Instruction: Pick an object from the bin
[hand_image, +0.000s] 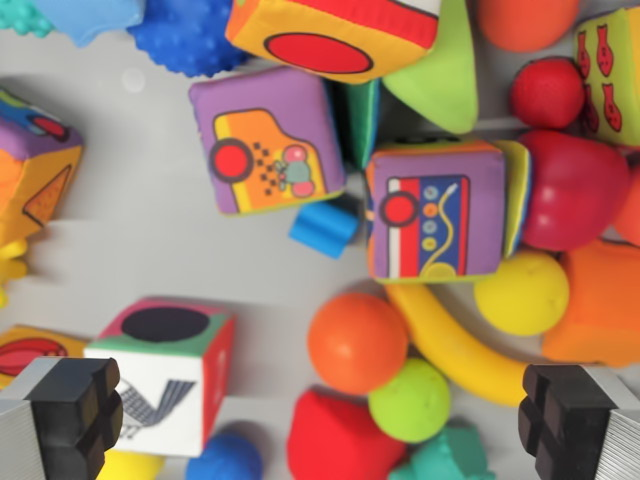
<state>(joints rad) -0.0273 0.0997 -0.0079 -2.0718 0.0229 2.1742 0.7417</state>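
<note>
**Grey bin floor, crowded with toys**

The bin floor (150, 250) lies bare at nine o'clock. On it: a purple cube (268, 140) at twelve, an orange ball (357, 342) at five, a white cube (165, 375) at seven, a blue block (324, 228) at centre.

I see a purple printed cloth cube (268, 140) and a second purple cloth cube with a red-and-blue panel (436, 210), both soft and matt. The small blue block (324, 227) looks smooth. The orange ball (357, 342) and curved yellow banana shape (452, 345) look smooth. The jaws' black pads (78, 412) look ridged and rubbery.
</note>
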